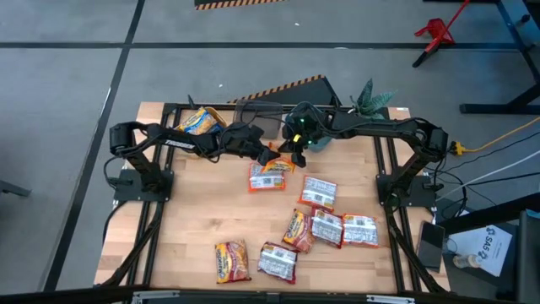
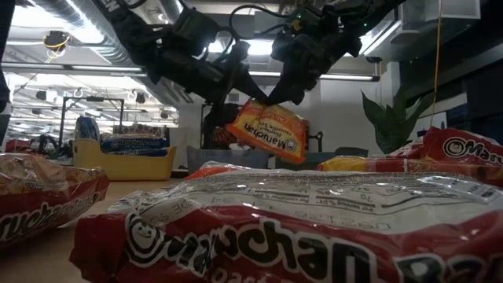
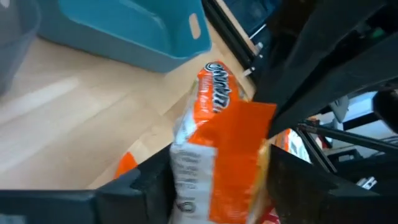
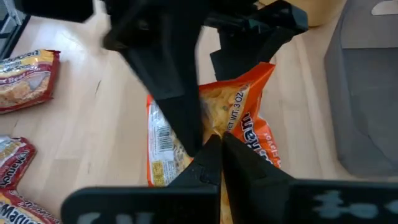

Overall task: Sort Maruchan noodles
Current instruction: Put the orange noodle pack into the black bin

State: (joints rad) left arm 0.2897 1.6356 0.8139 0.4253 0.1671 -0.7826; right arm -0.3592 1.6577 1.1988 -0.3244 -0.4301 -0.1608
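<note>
- Far left of counter (image 1: 194, 228): yellow bin (image 1: 201, 121) already holding packets.
- Centre back: orange packet (image 2: 269, 130) held aloft between both arms.
- Left gripper (image 3: 217, 180) fingers spread either side of the packet, closing unclear; right gripper (image 4: 217, 149) fingers pinching its edge.
- Across counter: about seven loose packets (image 1: 319, 192) unsorted; most work remains.
- Low view alone shows packet off counter; right wrist view shows pinch.
</note>
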